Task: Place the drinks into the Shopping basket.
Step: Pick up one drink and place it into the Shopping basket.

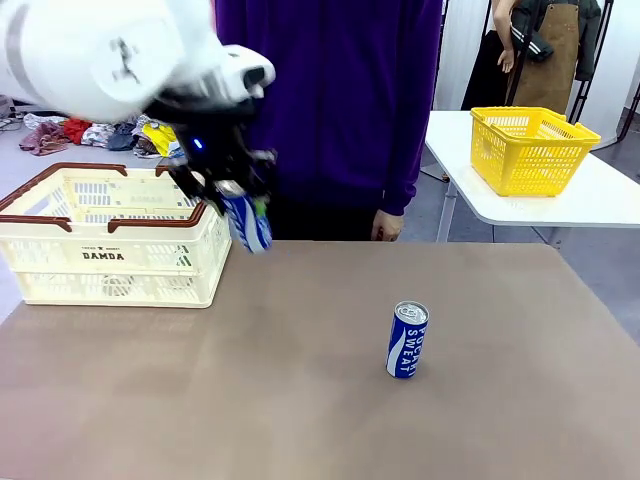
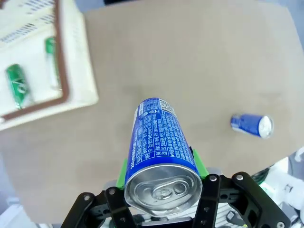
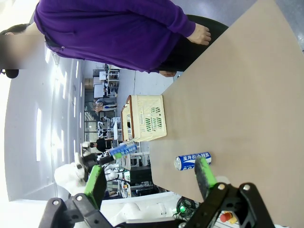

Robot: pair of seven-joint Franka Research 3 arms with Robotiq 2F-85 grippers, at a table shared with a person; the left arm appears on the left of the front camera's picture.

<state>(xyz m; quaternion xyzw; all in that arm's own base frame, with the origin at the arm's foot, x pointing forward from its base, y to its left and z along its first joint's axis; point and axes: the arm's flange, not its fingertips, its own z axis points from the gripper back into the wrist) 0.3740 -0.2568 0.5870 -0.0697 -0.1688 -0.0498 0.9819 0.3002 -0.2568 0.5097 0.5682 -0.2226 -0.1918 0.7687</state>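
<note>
We see the left gripper [image 1: 243, 205] clamped around a slim blue metal can with white lettering [image 1: 248, 224]. It holds the can tilted in the air, just beside the right end of the large cream-white slotted plastic basket with a dark brown rim [image 1: 110, 255]. Two green cans [image 2: 18, 84] lie inside the basket. A second blue can [image 1: 407, 340] stands upright on the brown table [image 1: 250, 400], well apart. The right gripper [image 3: 149, 173] has its jaws spread wide.

Yellow basket [image 1: 527, 160] on white table [image 1: 612, 196]
</note>
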